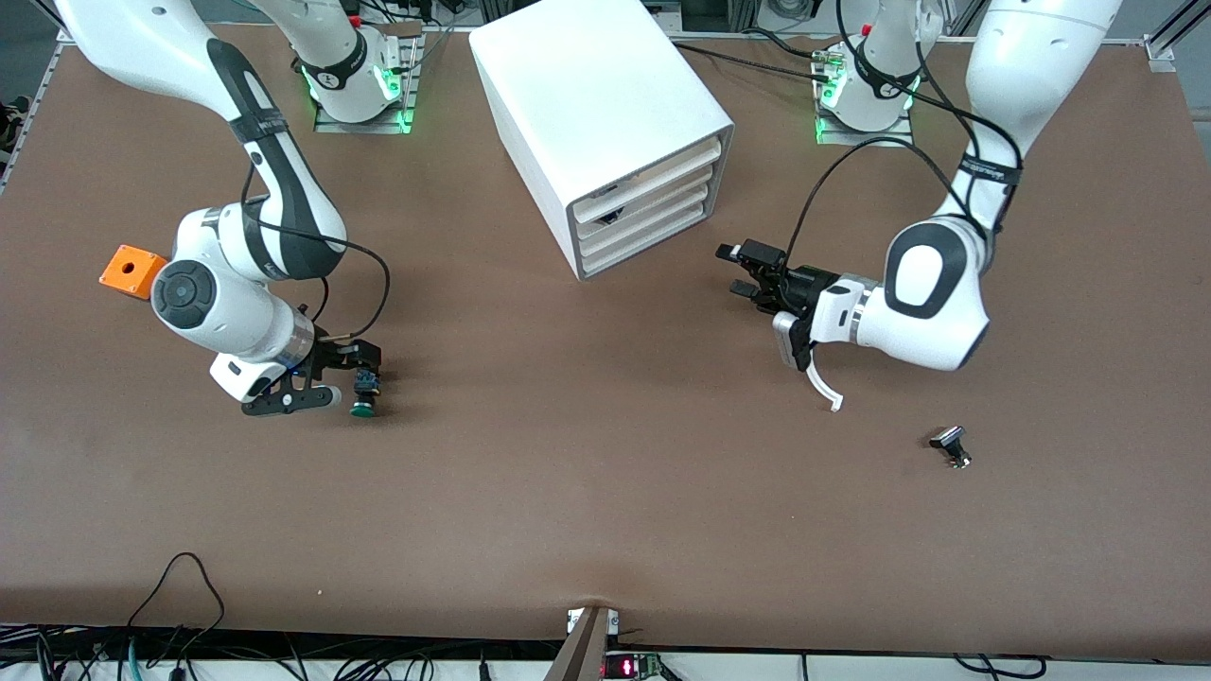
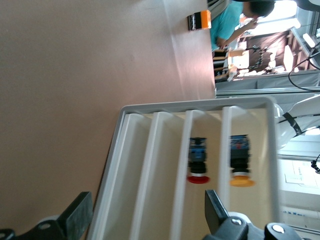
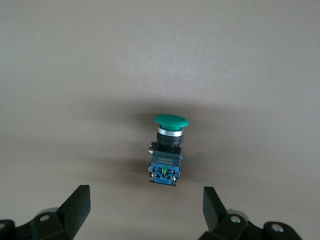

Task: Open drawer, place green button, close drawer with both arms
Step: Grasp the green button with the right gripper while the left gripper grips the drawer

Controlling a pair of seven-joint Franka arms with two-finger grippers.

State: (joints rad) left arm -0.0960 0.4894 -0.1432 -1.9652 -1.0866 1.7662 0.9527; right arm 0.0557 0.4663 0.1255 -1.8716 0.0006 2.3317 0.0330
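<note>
I am holding my right gripper [image 1: 364,383] low over the table [image 1: 587,492], toward my right arm's end, with its fingers [image 3: 76,207] spread wide and nothing between them. The button [image 3: 166,150] is lying on its side on the table just beside those fingers, green cap pointing toward the front camera and touching neither finger. My left gripper [image 1: 743,268] is facing the cabinet [image 1: 605,123] front, fingers [image 2: 77,215] also wide apart and gripping nothing. I am seeing four drawers [image 1: 653,213] stacked there, and my left wrist view is showing two other buttons [image 2: 197,160] lying inside. An orange box [image 1: 132,271] is sitting near my right arm, and a small knobbed part [image 1: 951,446] is lying toward my left arm's end.
</note>
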